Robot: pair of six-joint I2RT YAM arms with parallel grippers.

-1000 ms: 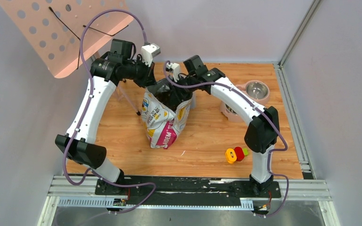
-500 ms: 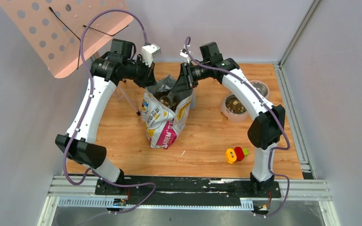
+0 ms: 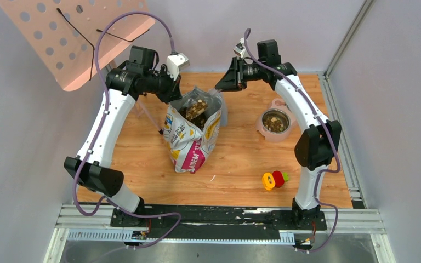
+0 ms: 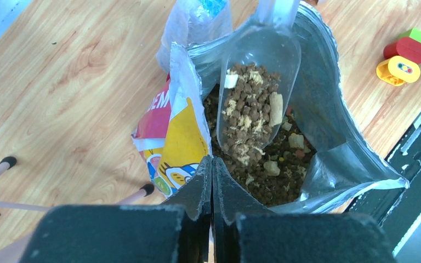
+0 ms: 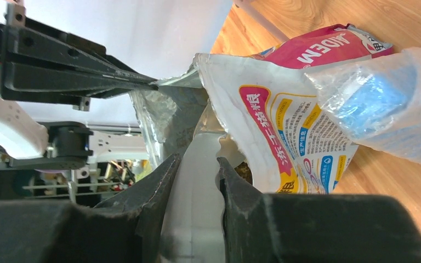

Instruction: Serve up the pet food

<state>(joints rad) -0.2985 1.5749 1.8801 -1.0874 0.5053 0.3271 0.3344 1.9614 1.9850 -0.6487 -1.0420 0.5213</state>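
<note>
The printed bag stands open mid-table. My left gripper is shut on its left rim, holding the mouth open. Brown pet food lies loose inside the bag. A clear plastic scoop heaped with more kibble hangs over the mouth. My right gripper is shut on the scoop's pale handle, tilted down from behind the bag. One steel bowl in the pink stand holds some kibble.
A pink perforated music stand leans at the back left, its thin legs on the floor beside the bag. A plastic-wrapped blue item sits behind the bag. A red-yellow-green toy lies front right.
My right arm rose out of the bag and swung back to the right, bringing up the scoop full of kibble. The bowl it covered now shows. The left gripper held still.
</note>
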